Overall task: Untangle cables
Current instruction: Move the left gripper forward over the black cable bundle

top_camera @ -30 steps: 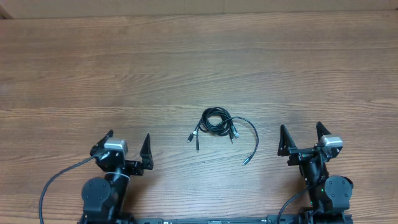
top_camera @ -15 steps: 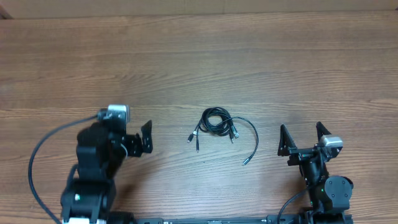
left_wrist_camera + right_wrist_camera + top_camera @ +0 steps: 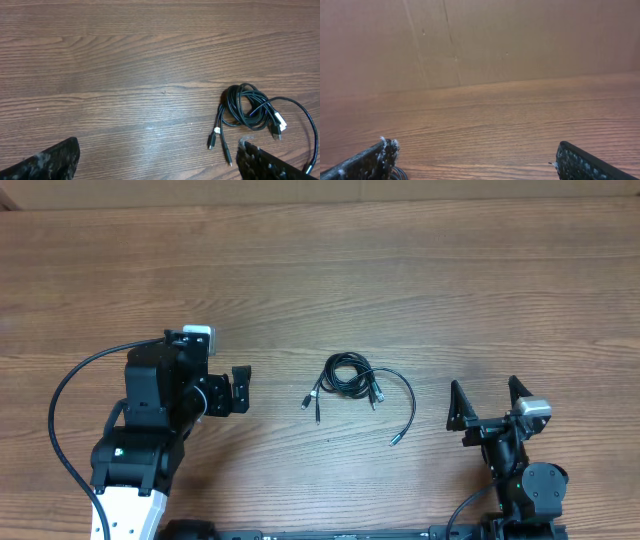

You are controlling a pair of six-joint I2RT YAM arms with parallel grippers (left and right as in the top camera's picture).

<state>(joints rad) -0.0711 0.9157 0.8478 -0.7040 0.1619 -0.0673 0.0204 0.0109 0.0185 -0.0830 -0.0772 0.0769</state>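
The cables (image 3: 350, 376) lie in a small tangled black coil at the middle of the table. One long loose end curves right to a plug (image 3: 395, 440), and two short plug ends (image 3: 312, 406) point to the near left. My left gripper (image 3: 242, 388) is open and empty, left of the coil and apart from it. In the left wrist view the coil (image 3: 247, 106) lies at the right, beyond the open fingers (image 3: 157, 162). My right gripper (image 3: 484, 398) is open and empty, to the right of the loose end. In the right wrist view its fingers (image 3: 475, 161) frame bare wood.
The table is brown wood (image 3: 400, 270). A brown cardboard wall (image 3: 480, 40) stands behind its far edge. A thick black arm wire (image 3: 62, 405) loops at the near left.
My left arm has risen from its rest pose and moved forward. The right arm and the cables have not moved.
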